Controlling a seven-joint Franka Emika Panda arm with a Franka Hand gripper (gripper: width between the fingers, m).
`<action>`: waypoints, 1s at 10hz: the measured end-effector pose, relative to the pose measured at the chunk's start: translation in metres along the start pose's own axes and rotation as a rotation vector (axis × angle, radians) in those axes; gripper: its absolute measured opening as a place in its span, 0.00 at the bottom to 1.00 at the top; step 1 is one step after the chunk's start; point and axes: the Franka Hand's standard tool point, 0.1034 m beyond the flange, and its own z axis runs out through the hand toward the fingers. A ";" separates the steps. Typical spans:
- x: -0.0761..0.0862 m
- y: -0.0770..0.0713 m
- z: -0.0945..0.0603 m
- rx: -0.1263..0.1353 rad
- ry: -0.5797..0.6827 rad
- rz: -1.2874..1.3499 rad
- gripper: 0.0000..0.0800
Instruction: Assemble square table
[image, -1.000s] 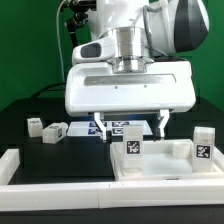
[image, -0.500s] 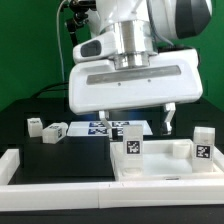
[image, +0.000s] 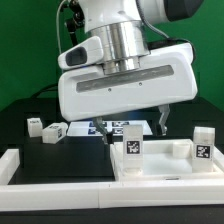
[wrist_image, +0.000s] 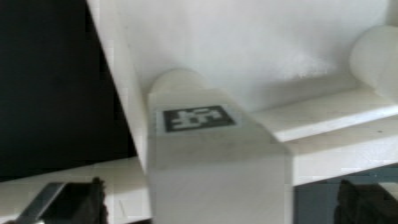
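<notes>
Here, the tilted gripper (image: 135, 125) hangs empty, jaws spread wide, above a tagged white leg post (image: 131, 143) upright on the square tabletop (image: 160, 163) below it; seating that leg seems the step, calling for a squeeze.

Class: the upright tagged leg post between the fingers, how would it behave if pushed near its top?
The leg post stands upright, taller than wide, so it would probably tip. Its flat faces suggest little rolling afterwards. It looks like rigid plastic, likely stiff and smooth between the open fingers.
</notes>
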 end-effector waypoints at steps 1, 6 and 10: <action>0.000 0.000 0.000 0.000 -0.001 0.000 0.81; -0.003 0.010 0.002 -0.035 -0.083 0.036 0.81; -0.004 0.010 0.002 -0.038 -0.082 0.178 0.36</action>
